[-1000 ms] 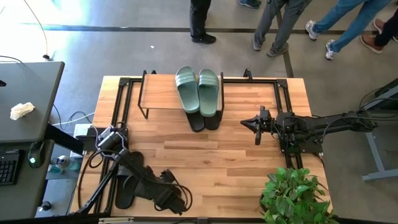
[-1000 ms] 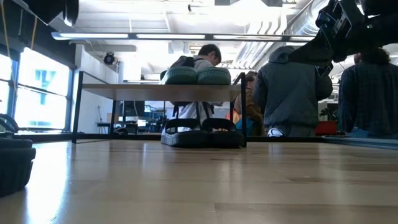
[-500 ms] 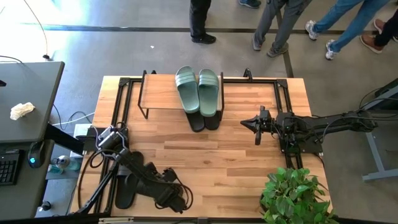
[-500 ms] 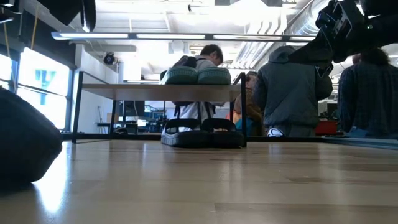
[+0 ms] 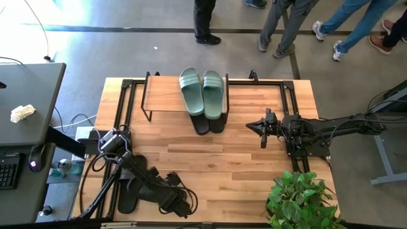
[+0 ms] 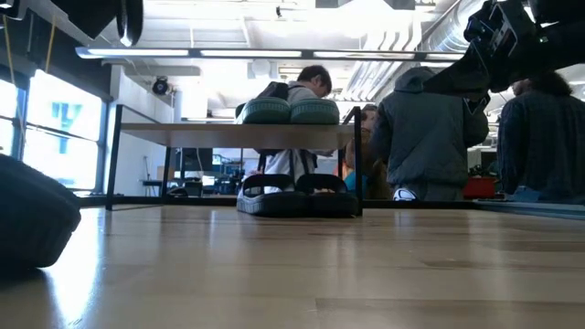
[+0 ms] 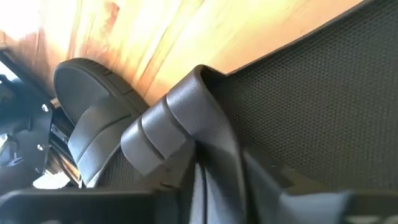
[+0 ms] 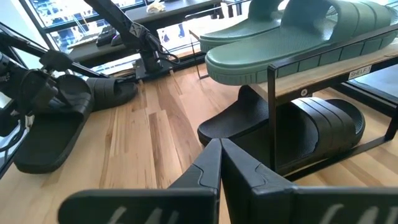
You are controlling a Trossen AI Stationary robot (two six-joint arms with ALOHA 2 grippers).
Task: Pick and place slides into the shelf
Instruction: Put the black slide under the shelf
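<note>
The shelf (image 5: 162,95) stands at the table's far edge. A sage-green pair of slides (image 5: 203,92) lies on its plank, and a black pair (image 5: 208,123) sits under it on the table. At the near left, my left gripper (image 5: 173,202) is closing on a black slide (image 8: 43,137), mostly hidden under it in the high view. A second black slide (image 5: 127,194) lies flat just left of it. My right gripper (image 5: 262,127) is shut and hangs above the table, right of the shelf. My left gripper has the black slide's wide strap (image 7: 180,118) running down between its two fingers, at the strap's edge. It comes at the strap from above. The slide's underside (image 6: 27,260) still meets the table in the low view.
A potted plant (image 5: 299,200) fills the near right corner. Black frame rails (image 5: 289,102) run along the table's sides. Bare wood (image 5: 216,165) lies between the arms. People (image 5: 280,25) walk on the floor beyond the far edge.
The black slide at the near left has come up. In the low view its dark bulk stands taller and reaches farther right than a second ago, and it has sunk a little in the last half second. My left arm has barely moved.
</note>
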